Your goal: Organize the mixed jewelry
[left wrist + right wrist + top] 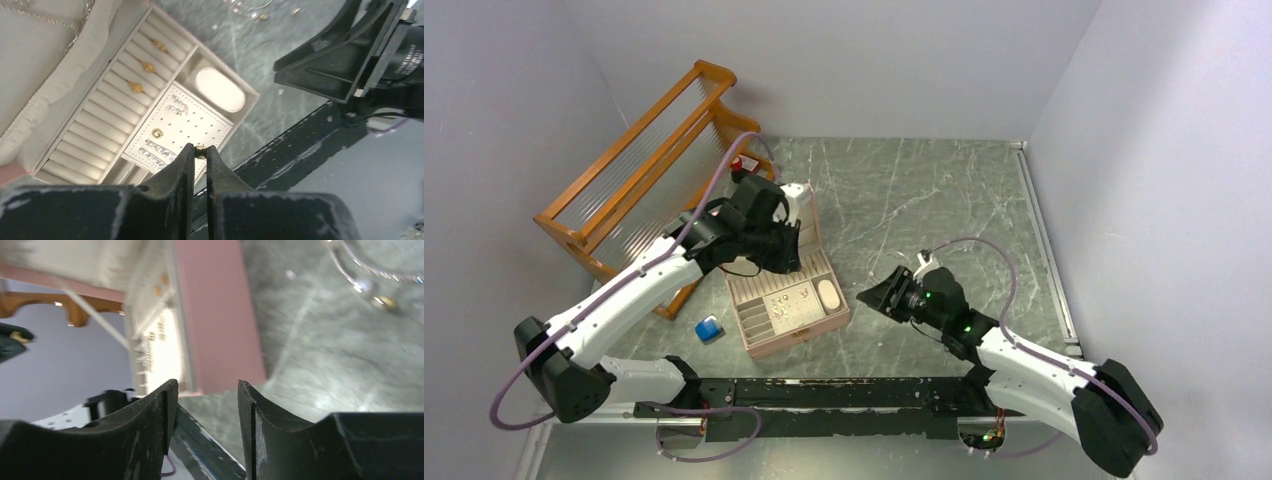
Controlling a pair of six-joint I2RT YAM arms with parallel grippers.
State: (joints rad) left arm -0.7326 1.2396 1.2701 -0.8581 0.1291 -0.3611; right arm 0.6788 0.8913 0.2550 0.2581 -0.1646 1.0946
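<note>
The pink jewelry box [796, 340] lies open left of the table's middle. My left gripper [782, 262] hovers over it. In the left wrist view it [200, 151] is shut on a tiny gold piece [201, 153], above the near edge of the box's white perforated panel [192, 117]. That panel holds a gold stud [157, 132]. Three gold rings [147, 66] sit in the ring rolls. My right gripper [876, 297] is open and empty [206, 385], low over the table just right of the box [215, 315]. A thin wire hoop [345, 265] and a gold piece [386, 302] lie loose on the table.
A wooden rack [639, 165] stands at the back left. A small blue block [709, 328] lies left of the box. A black rail [824, 395] runs along the table's front edge. The box lid [802, 205] stands up behind the box.
</note>
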